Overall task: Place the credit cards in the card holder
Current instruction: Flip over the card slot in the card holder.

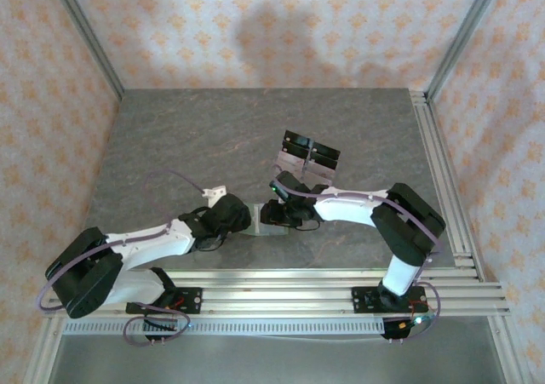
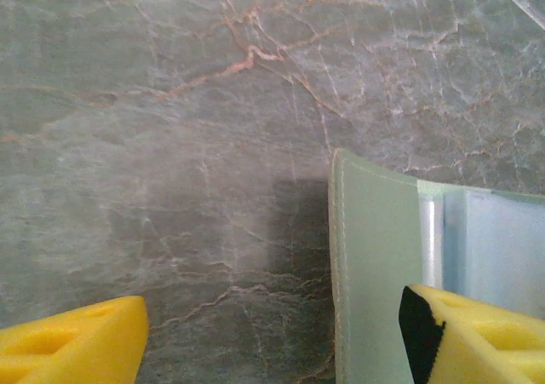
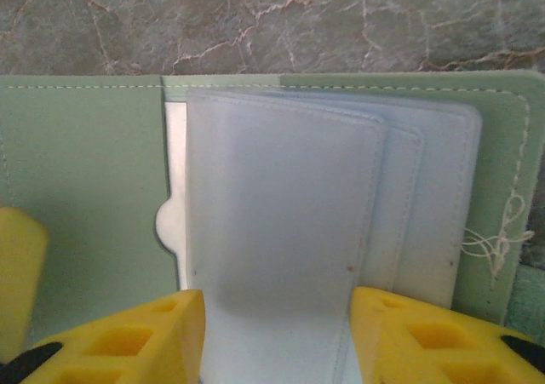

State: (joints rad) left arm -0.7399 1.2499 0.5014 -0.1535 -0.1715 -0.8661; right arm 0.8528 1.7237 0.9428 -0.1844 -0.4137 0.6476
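The card holder (image 3: 94,146) lies open under my right hand (image 3: 277,295), its fingers (image 3: 145,333) astride the frosted sleeves (image 3: 426,188); whether they grip, I cannot tell. My left hand (image 2: 268,303) is released alongside. The holder looks light and floppy, so I'd pin the green flap (image 2: 375,265).

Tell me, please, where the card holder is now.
Top view: the holder lies at the table's near middle, under the right gripper, beside the left gripper, nearer than the clear stand.

From above, I see the card holder (image 1: 269,228) mostly hidden beneath the right gripper (image 1: 281,212); wrist views crop it.
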